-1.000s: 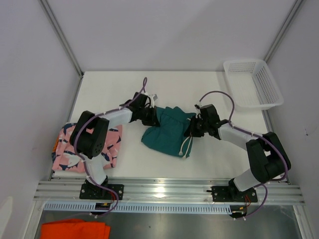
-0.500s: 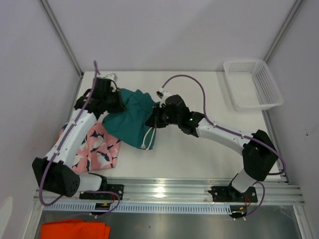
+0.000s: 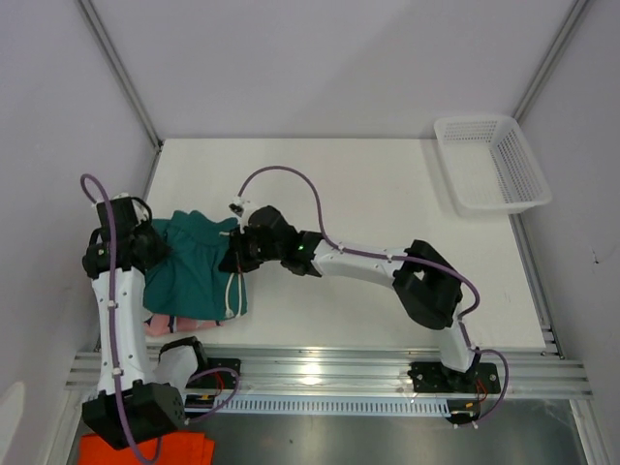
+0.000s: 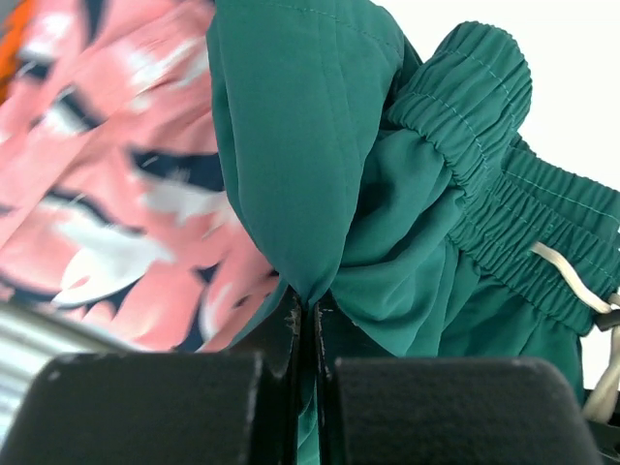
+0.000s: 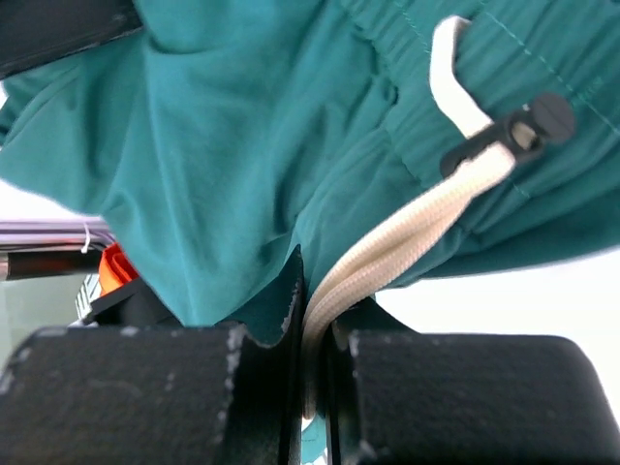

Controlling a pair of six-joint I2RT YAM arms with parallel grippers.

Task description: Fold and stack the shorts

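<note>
The teal green shorts have swung from the middle of the table to its near left corner and now hang in the air above the pink shark shorts. The left gripper and right gripper both stay pinched on teal fabric, so the stacking looks nearly done.

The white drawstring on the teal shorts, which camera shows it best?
Right wrist view: the drawstring sits close up, its dark toggle clear, the cord pinched in the right gripper beside the teal shorts. The left wrist view catches only a short piece at its right edge; the top view shows a thin line.
</note>
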